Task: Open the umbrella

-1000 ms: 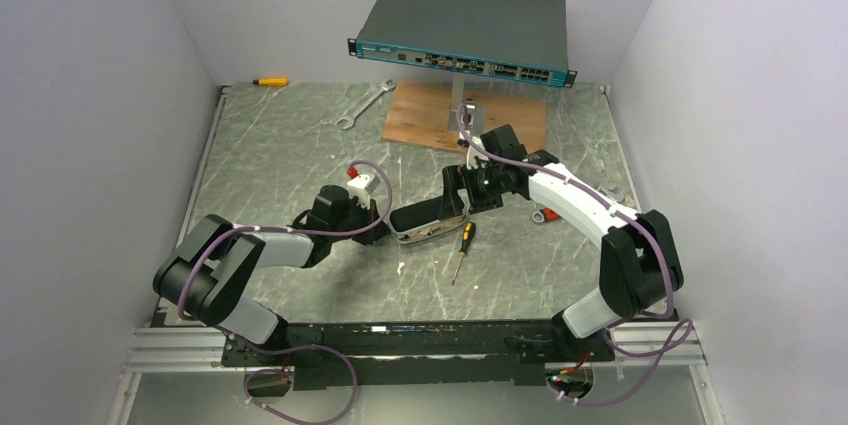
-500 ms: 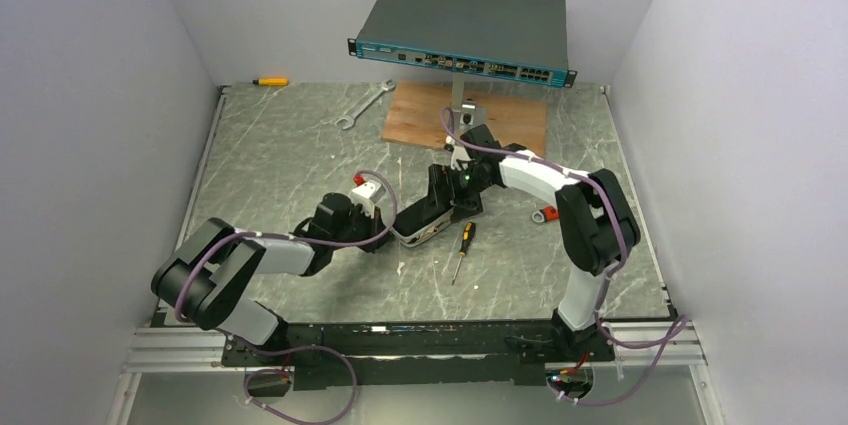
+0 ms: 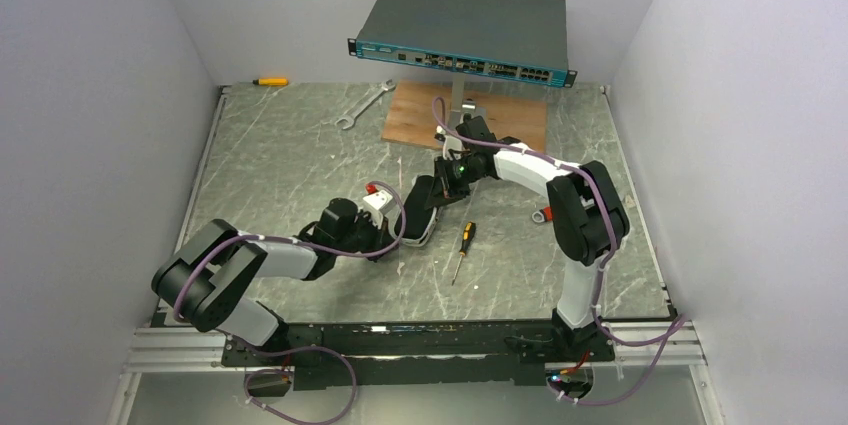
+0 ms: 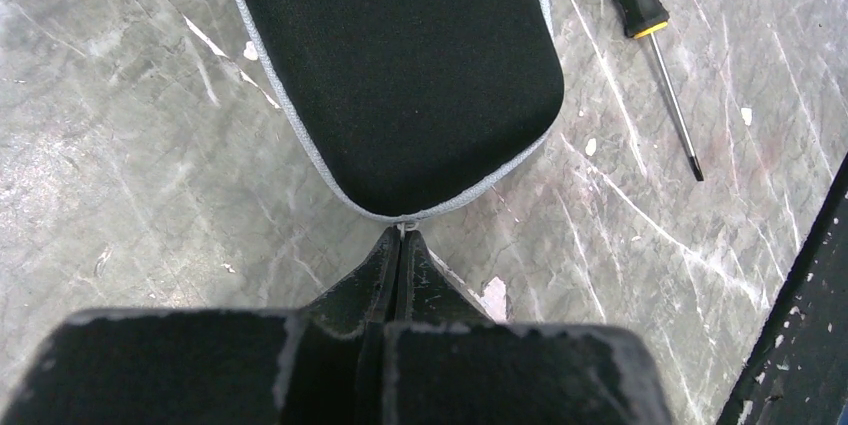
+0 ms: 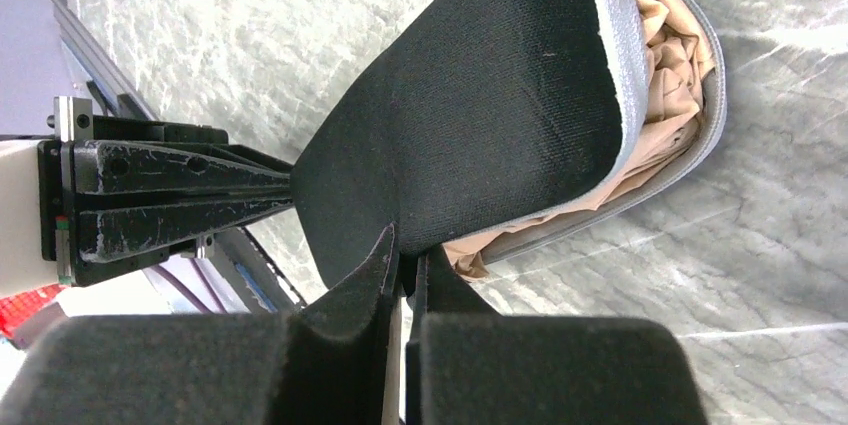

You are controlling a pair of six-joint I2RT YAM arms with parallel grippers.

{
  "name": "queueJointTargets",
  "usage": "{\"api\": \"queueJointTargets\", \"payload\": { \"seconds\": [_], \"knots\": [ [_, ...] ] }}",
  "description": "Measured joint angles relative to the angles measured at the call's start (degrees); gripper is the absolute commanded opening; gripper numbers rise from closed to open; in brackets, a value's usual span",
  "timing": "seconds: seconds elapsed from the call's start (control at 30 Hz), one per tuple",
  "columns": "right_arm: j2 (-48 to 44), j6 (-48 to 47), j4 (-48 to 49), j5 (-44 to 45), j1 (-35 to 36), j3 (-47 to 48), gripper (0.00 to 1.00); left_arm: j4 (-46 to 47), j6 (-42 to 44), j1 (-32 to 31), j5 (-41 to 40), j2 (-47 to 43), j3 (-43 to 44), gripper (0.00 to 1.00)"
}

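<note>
**A:** Where's the umbrella (image 3: 419,215)?

**B:** Mid-tabletop (image 3: 290,165), packed up, between the two arms. One end points at the left arm, the other toward the right one.

**A:** Is the left tool (image 4: 401,237) on it?

**B:** Yes. Its jaws are pressed tight together, tips right at the pale rim of the near end, pinching it by the look of it.

**A:** And the right tool (image 5: 405,263)?

**B:** Closed down narrow too, nipping the edge of the black cover. From that side the cover stands lifted like a flap. Beige fabric shows bunched underneath it, inside the grey rim.

**A:** Anything close by?

**B:** A screwdriver (image 3: 461,247) with a black-and-yellow handle lies just right of the umbrella, not touching it. Farther back there's a wooden board (image 3: 420,117), with a switch (image 3: 465,25) on a stand above it. A wrench (image 3: 362,105) lies just left of the board.
</note>
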Motion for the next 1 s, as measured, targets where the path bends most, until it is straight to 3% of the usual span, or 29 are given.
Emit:
{"api": "queueJointTargets", "payload": {
  "seconds": [0.53, 1.0],
  "knots": [
    [3.2, -16.3, -6.0, -5.0, -1.9, 3.7, 0.00, -9.6, 4.1, -0.1, -2.6, -2.2, 4.3, 0.00],
    [6.0, -31.3, -12.7, -11.2, -2.7, 7.1, 0.00, -5.7, 16.2, 2.8, -1.1, 11.9, 17.6, 0.00]
  ]
}}
